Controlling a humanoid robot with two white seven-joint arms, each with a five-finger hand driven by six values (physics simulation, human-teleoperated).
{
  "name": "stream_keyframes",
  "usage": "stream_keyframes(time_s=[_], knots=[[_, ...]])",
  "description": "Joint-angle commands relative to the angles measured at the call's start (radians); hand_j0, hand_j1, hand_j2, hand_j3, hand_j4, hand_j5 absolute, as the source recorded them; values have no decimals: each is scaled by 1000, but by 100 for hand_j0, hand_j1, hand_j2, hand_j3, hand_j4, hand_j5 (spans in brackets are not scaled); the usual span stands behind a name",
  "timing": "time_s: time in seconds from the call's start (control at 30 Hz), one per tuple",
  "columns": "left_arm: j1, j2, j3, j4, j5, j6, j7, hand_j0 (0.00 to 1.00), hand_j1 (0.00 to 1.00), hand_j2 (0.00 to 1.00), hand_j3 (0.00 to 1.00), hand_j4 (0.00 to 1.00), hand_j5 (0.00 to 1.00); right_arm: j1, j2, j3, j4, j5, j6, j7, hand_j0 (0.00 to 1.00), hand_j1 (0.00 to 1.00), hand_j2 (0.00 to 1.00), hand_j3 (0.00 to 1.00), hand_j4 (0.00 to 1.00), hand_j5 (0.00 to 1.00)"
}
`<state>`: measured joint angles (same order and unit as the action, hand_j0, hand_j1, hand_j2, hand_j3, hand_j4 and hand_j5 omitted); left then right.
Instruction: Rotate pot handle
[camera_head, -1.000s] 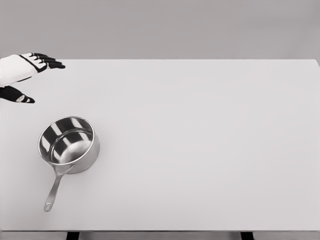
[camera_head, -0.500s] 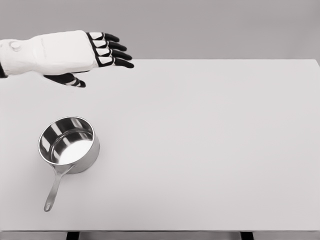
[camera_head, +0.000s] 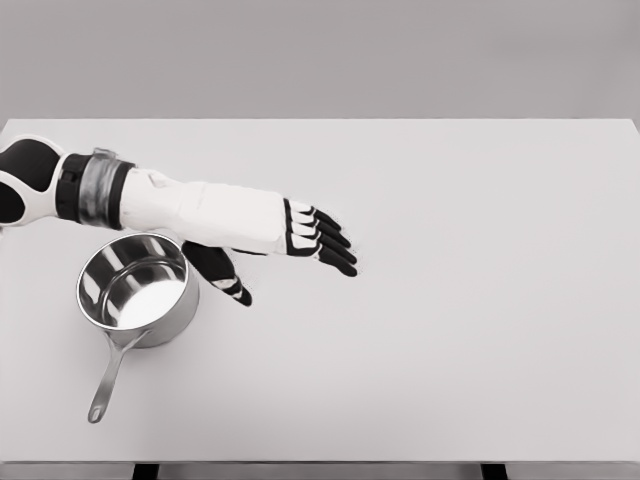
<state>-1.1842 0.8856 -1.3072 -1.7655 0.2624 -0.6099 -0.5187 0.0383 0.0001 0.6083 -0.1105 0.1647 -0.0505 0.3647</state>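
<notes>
A wide white counter (camera_head: 480, 300) fills most of the head view, its far edge meeting a plain grey wall. The left arm (camera_head: 170, 205) reaches in from the picture's left edge and stretches across the counter's left half, above the far rim of the pot. The steel pot (camera_head: 137, 291) stands upright near the counter's front left corner, its bowl shiny and holding nothing. The left hand (camera_head: 290, 240) lies just to the right of the pot, its fingers (camera_head: 325, 240) extended and slightly spread, the thumb (camera_head: 225, 280) angled down and away from the pot's right wall; it grasps nothing. The pot's handle (camera_head: 106, 385) points toward the front edge, well apart from the hand.
</notes>
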Motion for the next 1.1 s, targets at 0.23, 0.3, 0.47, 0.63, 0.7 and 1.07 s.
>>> stream_keyframes(time_s=[0.23, 0.3, 0.47, 0.63, 0.7, 1.07], knots=[[-3, 246, -95, 0, 38, -1, 11, 100, 100, 100, 100, 100, 100, 0, 0, 1, 0, 1, -2, 0, 100, 100, 100, 100, 100, 100], [-3, 251, -101, 0, 38, -1, 12, 100, 100, 100, 100, 100, 100, 0, 0, 1, 0, -1, 0, 0, 100, 100, 100, 100, 100, 100], [2, 269, -167, -2, -20, -1, 2, 100, 100, 100, 100, 100, 100, 0, 0, 1, 0, -1, 0, 0, 100, 100, 100, 100, 100, 100], [2, 308, -159, 0, -22, -1, 12, 100, 100, 100, 100, 100, 100, 0, 0, 1, 0, -1, -2, 0, 100, 100, 100, 100, 100, 100], [3, 306, -159, 0, -23, -1, 11, 100, 100, 100, 100, 100, 100, 0, 0, 1, 0, -1, 0, 0, 100, 100, 100, 100, 100, 100], [74, 253, -164, 0, -42, -1, 5, 100, 100, 100, 100, 100, 100, 0, 0, 1, 0, -1, 0, 0, 100, 100, 100, 100, 100, 100]])
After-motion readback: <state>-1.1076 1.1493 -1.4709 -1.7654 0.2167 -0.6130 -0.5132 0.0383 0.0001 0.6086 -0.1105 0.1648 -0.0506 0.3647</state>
